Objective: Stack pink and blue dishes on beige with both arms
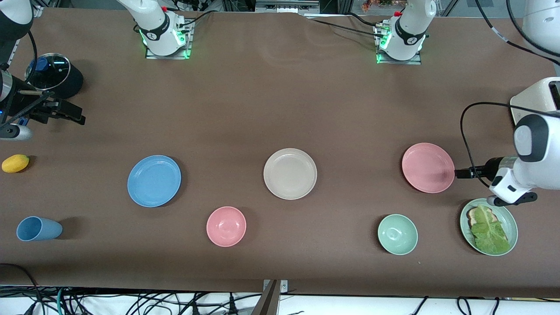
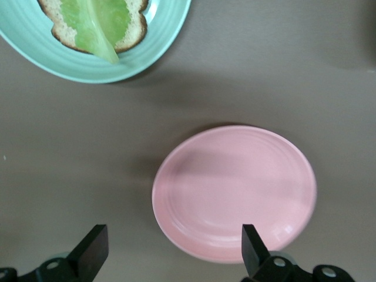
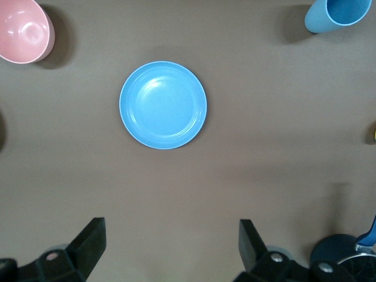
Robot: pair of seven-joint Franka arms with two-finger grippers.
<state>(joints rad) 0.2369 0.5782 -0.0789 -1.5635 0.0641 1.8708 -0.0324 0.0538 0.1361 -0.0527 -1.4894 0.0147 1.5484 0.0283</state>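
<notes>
My left claw (image 2: pixel 170 252), jaws spread, nears the pink plate (image 1: pixel 428 167) from above: pinch its near rim squarely. My right claw (image 3: pixel 170 247), open, hovers short of the blue plate (image 1: pixel 154 180); the beige plate (image 1: pixel 290 173) waits between.

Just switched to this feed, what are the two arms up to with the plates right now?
Nothing is stacked yet. The left gripper is open and has closed in on the pink plate, one finger near its rim, but holds nothing. The right gripper is open too, up over bare table near the pot, with the blue plate in its wrist view. The beige plate sits empty between the two.
</notes>
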